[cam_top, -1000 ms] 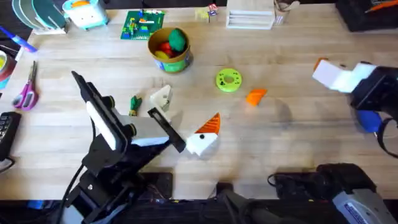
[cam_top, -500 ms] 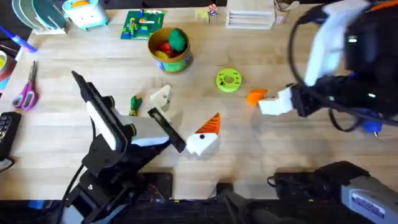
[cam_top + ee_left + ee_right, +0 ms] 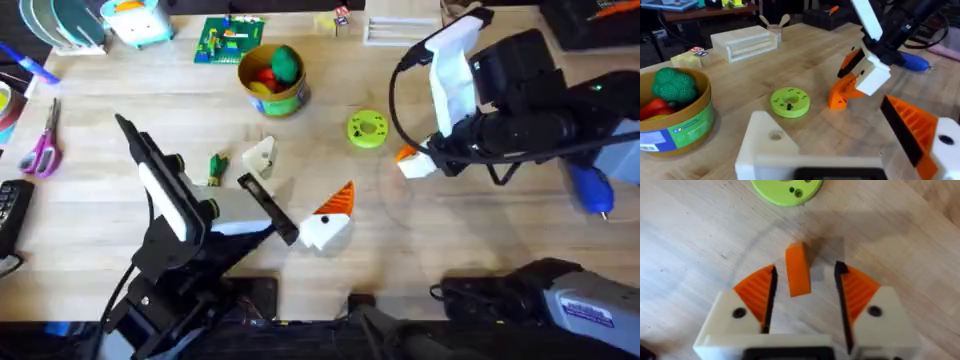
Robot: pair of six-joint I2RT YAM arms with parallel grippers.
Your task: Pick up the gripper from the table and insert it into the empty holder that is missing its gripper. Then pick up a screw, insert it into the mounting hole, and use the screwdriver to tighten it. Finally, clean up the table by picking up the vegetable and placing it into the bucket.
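The orange wedge gripper (image 3: 404,153) (image 3: 798,270) lies on the table right of the green disc (image 3: 367,129). My right gripper (image 3: 414,164) (image 3: 806,269) is open and low over it, one orange pad on each side, apart from it. My left gripper (image 3: 295,190) rests open at the table's front. One of its fingers (image 3: 330,212) carries an orange pad. The other is the bare white holder (image 3: 260,157) (image 3: 767,145) with its mounting hole (image 3: 775,135). The dark-green vegetable (image 3: 217,167) lies left of the holder. The yellow bucket (image 3: 272,82) stands behind. The blue screwdriver (image 3: 590,190) lies at the right.
Pink scissors (image 3: 42,148) lie at the left edge. A green brick plate (image 3: 230,40) and a wooden box (image 3: 402,30) sit along the back. The bucket holds a green toy and a red one. Bare wood stretches between the two grippers.
My right arm has swung in from the right edge, crossed above the table and come down around the orange wedge. The left arm has not moved.
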